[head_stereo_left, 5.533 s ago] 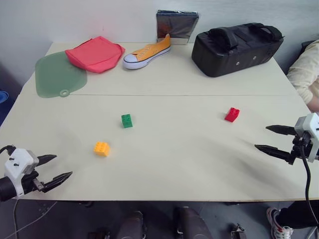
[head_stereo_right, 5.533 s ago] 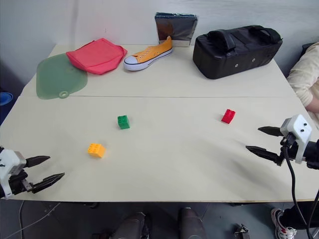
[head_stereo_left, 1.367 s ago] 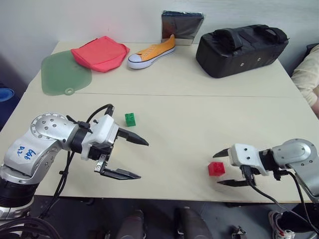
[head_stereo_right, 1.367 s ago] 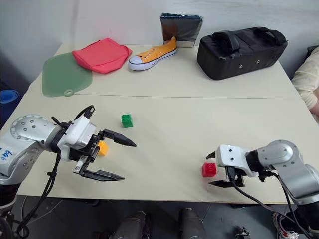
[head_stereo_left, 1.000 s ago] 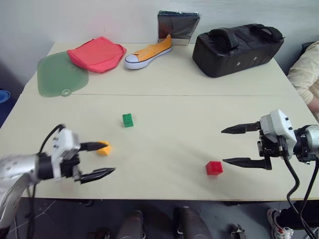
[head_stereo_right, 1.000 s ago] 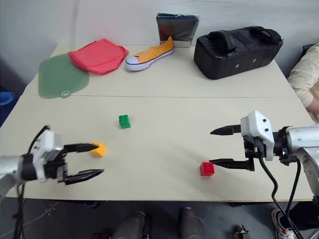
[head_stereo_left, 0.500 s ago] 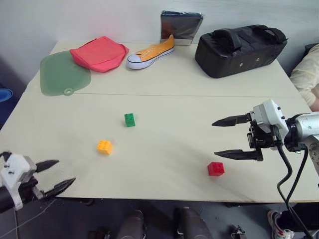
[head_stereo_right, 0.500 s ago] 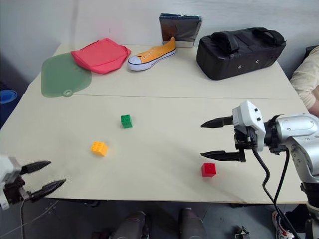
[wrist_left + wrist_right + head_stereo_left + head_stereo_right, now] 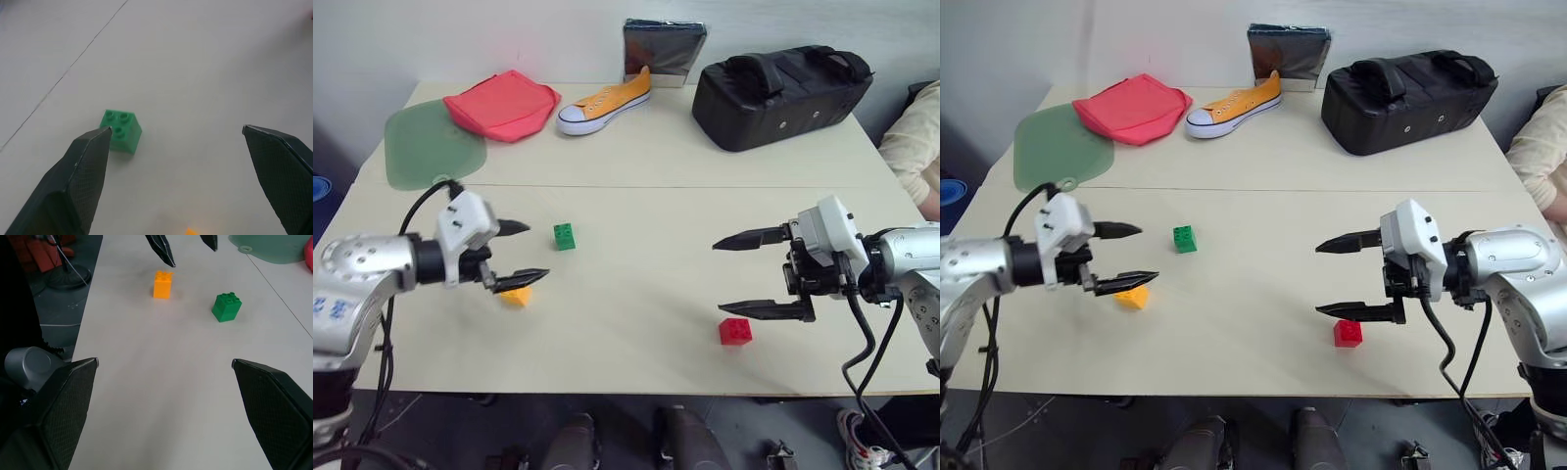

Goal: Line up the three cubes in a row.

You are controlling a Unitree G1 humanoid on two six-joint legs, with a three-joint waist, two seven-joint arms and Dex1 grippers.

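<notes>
Three cubes lie apart on the pale table [image 9: 636, 147]. The green cube [image 9: 565, 236] is left of centre, the yellow-orange cube [image 9: 516, 296] nearer and further left, the red cube [image 9: 735, 331] near the front edge at the right. My left gripper [image 9: 536, 252] hovers open just left of the green cube, its lower finger over the yellow-orange one, holding nothing. In the left wrist view the green cube [image 9: 121, 130] sits beside one finger [image 9: 85, 171]. My right gripper [image 9: 717, 277] is open and empty, pointing left, just above the red cube.
Along the far edge lie a green mat [image 9: 421, 147], a red pouch [image 9: 499, 103], an orange shoe [image 9: 604, 101], a silver box [image 9: 664, 44] and a black bag [image 9: 781, 81]. A person's sleeve [image 9: 911, 137] shows at the right edge.
My left gripper has come up from the front left corner and forward, to beside the green cube. The right gripper has drifted slightly left. The cubes have not moved.
</notes>
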